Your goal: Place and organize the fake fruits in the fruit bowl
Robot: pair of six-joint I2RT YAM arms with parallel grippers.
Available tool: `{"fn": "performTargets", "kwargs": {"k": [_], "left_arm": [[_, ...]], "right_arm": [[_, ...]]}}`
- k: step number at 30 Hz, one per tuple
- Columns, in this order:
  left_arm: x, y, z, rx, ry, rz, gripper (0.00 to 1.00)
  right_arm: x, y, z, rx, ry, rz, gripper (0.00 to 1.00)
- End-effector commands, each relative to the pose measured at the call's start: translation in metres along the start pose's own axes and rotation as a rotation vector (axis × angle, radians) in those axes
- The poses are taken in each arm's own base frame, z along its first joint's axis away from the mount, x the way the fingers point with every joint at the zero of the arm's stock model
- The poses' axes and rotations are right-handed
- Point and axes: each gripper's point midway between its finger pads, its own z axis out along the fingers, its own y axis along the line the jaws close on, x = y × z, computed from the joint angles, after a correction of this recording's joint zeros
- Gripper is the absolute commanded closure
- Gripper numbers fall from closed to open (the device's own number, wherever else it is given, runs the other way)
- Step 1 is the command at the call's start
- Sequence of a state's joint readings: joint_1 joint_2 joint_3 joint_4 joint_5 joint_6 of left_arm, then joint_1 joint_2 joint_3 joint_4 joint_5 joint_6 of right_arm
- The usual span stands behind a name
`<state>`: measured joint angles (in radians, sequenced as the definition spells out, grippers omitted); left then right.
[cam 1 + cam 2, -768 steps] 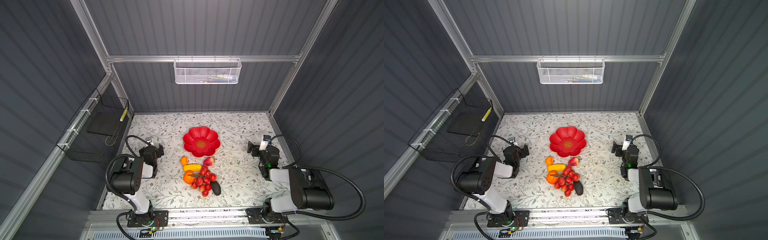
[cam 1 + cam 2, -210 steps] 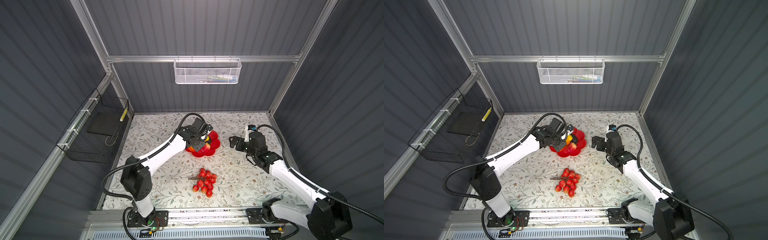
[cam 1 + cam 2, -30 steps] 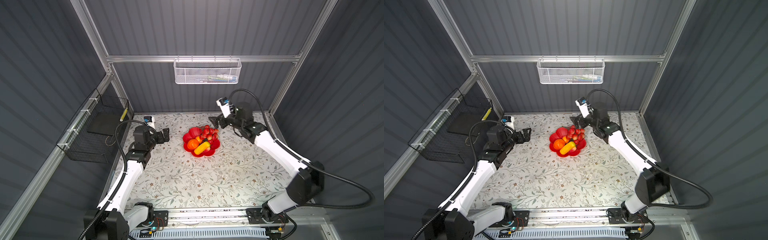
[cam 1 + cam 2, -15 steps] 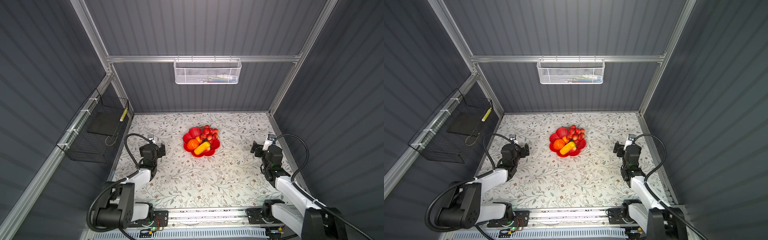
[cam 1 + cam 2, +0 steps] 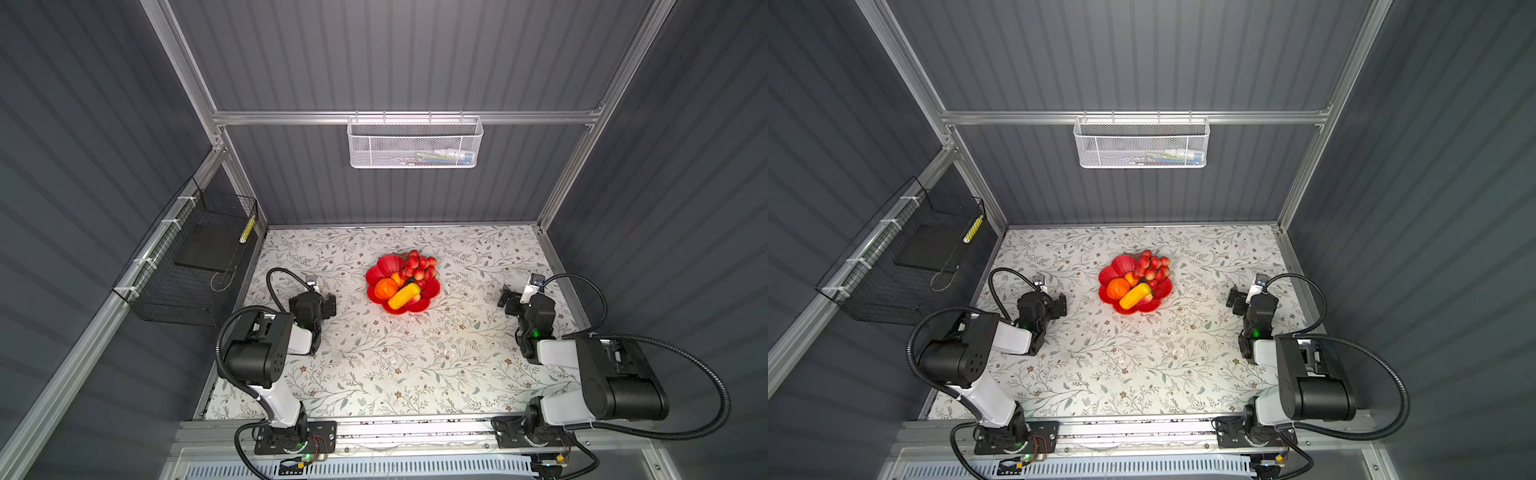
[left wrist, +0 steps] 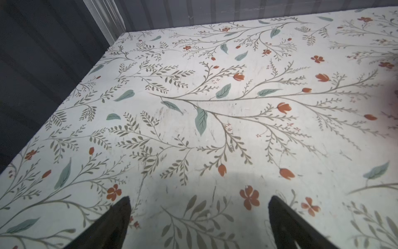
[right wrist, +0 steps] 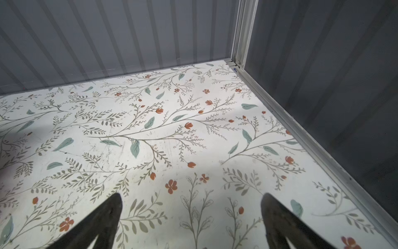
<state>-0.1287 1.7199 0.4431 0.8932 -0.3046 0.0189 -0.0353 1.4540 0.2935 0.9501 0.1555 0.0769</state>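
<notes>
Bowl (image 5: 384, 266) well apart from left claw (image 5: 331, 306)

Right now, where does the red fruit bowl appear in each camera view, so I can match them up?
In a top view: the fruit bowl is just right of picture centre, on the floral tabletop.
In a top view: the fruit bowl is just left of picture centre.
Left wrist: just a blurred sliver of red at the right edge.
Right wrist: not in it.
Shared landmark: the floral tabletop, seen in all four.
</notes>
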Motion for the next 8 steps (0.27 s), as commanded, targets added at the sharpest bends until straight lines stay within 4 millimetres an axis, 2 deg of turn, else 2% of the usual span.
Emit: {"fn": "performTargets", "kwargs": {"k": [1,3,5,7,8], "left_arm": [[-0.019,0.009,0.002,-0.036,-0.057,-0.029,0.0],[-0.019,0.01,0.003,-0.037,-0.056,-0.033,0.0],[-0.019,0.01,0.003,-0.037,-0.056,-0.033,0.0],[-0.018,0.01,0.002,-0.04,-0.055,-0.034,0.0],[-0.018,0.01,0.002,-0.04,-0.057,-0.034,0.0]], "right_arm": [[-0.019,0.005,0.0,-0.014,-0.076,-0.002,0.01],[-0.018,-0.004,0.0,0.035,-0.077,0.017,0.01],[-0.019,-0.004,0.001,0.04,-0.074,0.018,0.01],[-0.017,0.025,0.0,-0.127,-0.061,-0.058,0.01],[-0.018,0.031,-0.003,-0.166,-0.071,-0.067,0.01]]}}
